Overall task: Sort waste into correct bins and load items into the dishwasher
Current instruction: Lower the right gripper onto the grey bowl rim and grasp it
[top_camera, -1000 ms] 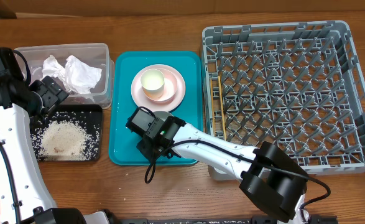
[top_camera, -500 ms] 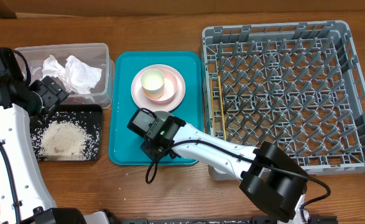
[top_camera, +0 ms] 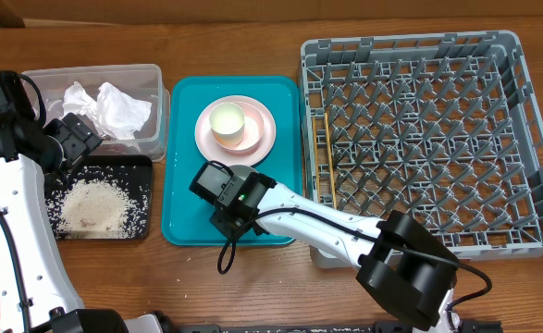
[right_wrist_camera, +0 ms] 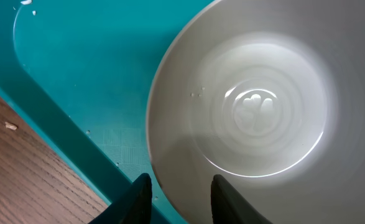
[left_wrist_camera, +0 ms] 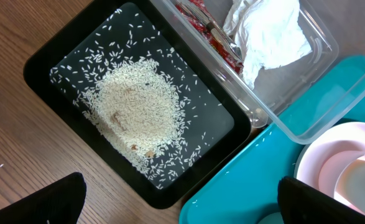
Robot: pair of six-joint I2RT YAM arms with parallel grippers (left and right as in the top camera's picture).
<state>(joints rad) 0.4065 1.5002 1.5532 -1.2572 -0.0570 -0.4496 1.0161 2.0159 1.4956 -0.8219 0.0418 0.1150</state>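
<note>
A pale grey-green bowl (right_wrist_camera: 257,112) sits on the teal tray (top_camera: 183,185), mostly covered by my right arm in the overhead view. My right gripper (right_wrist_camera: 179,186) straddles its near rim, one finger outside and one inside, with a gap still showing, so it is open. My left gripper (left_wrist_camera: 182,202) hangs wide open and empty above the corner of the black tray (left_wrist_camera: 39,62), which holds the rice (left_wrist_camera: 135,109). White napkins (top_camera: 118,106) and a red wrapper (left_wrist_camera: 207,34) lie in the clear tub (top_camera: 151,102). A white cup (top_camera: 227,122) stands on the pink plate (top_camera: 262,139).
The grey dish rack (top_camera: 530,139) fills the right side of the table, with chopsticks (top_camera: 327,157) lying along its left edge. The teal tray sits between the bins and the rack. Bare wooden table runs along the front.
The right gripper's fingers have drawn a little closer together around the bowl's rim. Neither arm has otherwise visibly moved.
</note>
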